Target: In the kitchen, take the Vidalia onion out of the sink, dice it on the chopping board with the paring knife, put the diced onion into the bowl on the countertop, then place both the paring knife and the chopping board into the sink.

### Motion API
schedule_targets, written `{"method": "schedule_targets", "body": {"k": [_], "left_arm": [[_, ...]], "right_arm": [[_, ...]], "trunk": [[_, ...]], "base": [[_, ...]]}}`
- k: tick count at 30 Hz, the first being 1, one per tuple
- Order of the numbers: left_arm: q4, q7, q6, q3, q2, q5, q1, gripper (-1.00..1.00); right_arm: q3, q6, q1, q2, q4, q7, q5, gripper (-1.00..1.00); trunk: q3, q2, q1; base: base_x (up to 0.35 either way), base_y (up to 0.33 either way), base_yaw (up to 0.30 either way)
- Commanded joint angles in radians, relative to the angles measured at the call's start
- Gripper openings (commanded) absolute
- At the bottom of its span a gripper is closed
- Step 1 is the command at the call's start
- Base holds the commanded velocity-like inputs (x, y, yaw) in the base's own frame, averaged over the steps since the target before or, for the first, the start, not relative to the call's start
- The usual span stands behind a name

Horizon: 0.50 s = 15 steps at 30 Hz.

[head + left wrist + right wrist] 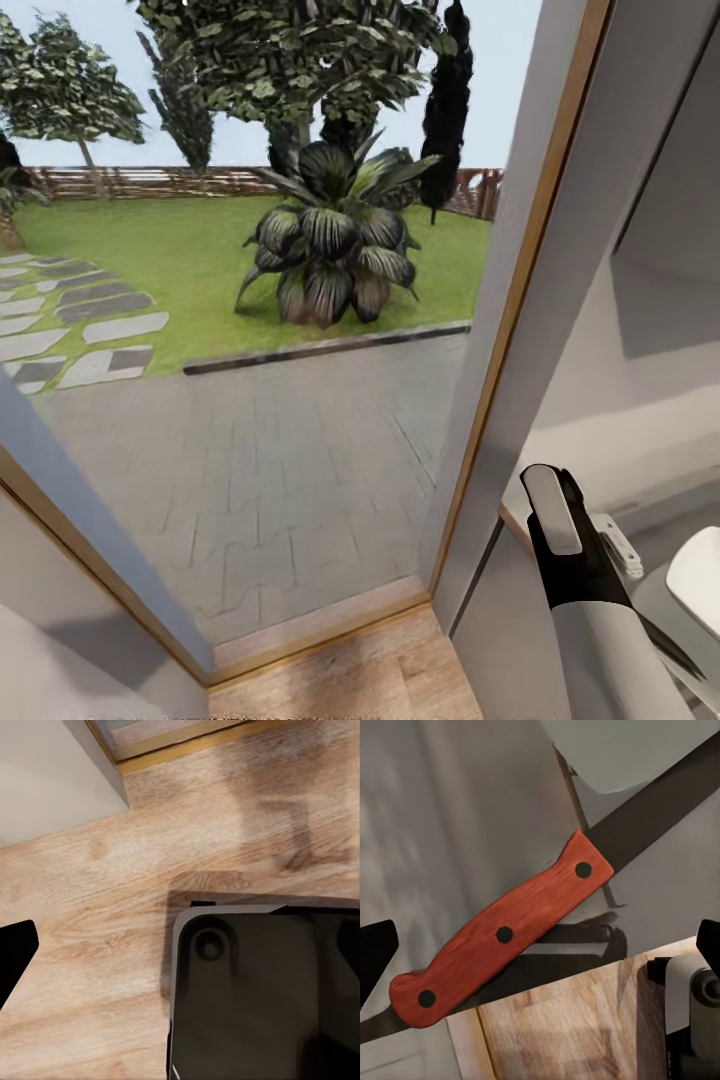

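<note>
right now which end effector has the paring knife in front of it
The right end effector: the red-handled paring knife lies across between its fingertips. The left end effector faces wooden floor and the robot's base.

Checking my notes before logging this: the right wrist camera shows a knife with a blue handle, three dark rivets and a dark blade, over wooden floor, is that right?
Not quite: the paring knife has a red handle, not blue, as the right wrist view shows. The three dark rivets, the dark blade and the wooden floor are as you said.

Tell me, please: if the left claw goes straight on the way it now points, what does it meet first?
Probably the light wooden floor, straight ahead in the left wrist view. The robot's dark base lies beside that line, though depth is unclear.
</note>
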Motion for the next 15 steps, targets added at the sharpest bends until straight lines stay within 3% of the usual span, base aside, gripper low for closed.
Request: {"method": "schedule_targets", "body": {"k": [1,15], "left_arm": [[-0.002,0.008,-0.003,-0.008,0.002,0.009,0.0,1.0],[-0.002,0.008,-0.003,-0.008,0.002,0.009,0.0,1.0]], "right_arm": [[-0.002,0.011,-0.001,0.001,-0.001,-0.004,-0.003,1.0],[-0.002,0.011,-0.001,0.002,-0.001,-0.004,-0.003,1.0]], "trunk": [[-0.003,-0.002,0.001],[-0.024,-0.002,0.001]], "base": [[0.0,-0.053,0.0],[0.0,-0.009,0.0]]}}
